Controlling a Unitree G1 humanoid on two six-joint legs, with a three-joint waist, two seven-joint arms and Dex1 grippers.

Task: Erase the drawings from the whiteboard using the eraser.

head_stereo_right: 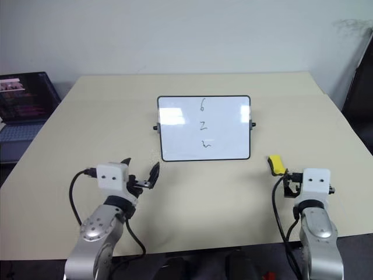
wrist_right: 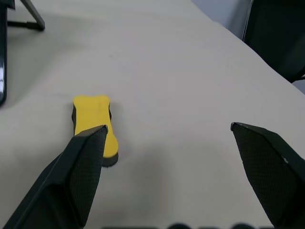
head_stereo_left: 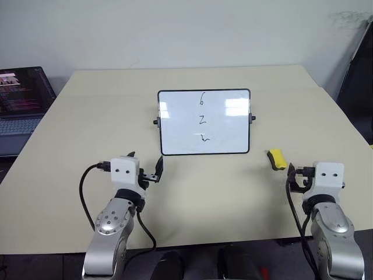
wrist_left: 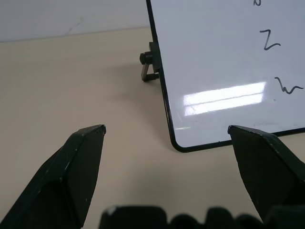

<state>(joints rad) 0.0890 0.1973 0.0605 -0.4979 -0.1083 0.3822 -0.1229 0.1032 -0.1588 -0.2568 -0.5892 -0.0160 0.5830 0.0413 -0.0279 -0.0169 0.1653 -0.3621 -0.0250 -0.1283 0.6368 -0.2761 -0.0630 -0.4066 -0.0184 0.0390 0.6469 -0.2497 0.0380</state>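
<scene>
The whiteboard (head_stereo_left: pixel 204 122) stands propped near the middle of the beige table (head_stereo_left: pixel 192 204), a glossy white rectangle in a thin black frame with rounded corners and a small black knob on each side edge; window light glares off its surface in pale patches. The drawings (head_stereo_left: pixel 202 119) run down its centre as a column of three small black squiggles, the top one like a hook, the middle like a Z, the lowest a wavy tick. The eraser (head_stereo_left: pixel 277 158) lies flat on the table just off the whiteboard's lower right corner, a small yellow oblong pinched slightly at the waist, with a dark underside showing along its edge. In the left wrist view the top squiggle is cut off and the whiteboard's right part runs out of frame; its stand shows as a dark strut behind the left knob. The left gripper (head_stereo_right: pixel 141 173) hovers near the whiteboard's lower left corner, fingers spread wide with nothing between them. The right gripper (wrist_right: pixel 167 136) sits on the whiteboard's right side just short of the eraser, jaws fully apart and empty, one finger overlapping the eraser's near end in its wrist view. A laptop (head_stereo_left: pixel 20 102) with a dark lit screen sits far left of the whiteboard, beyond the table's edge, and a dark flat panel stands off the table's right side.
</scene>
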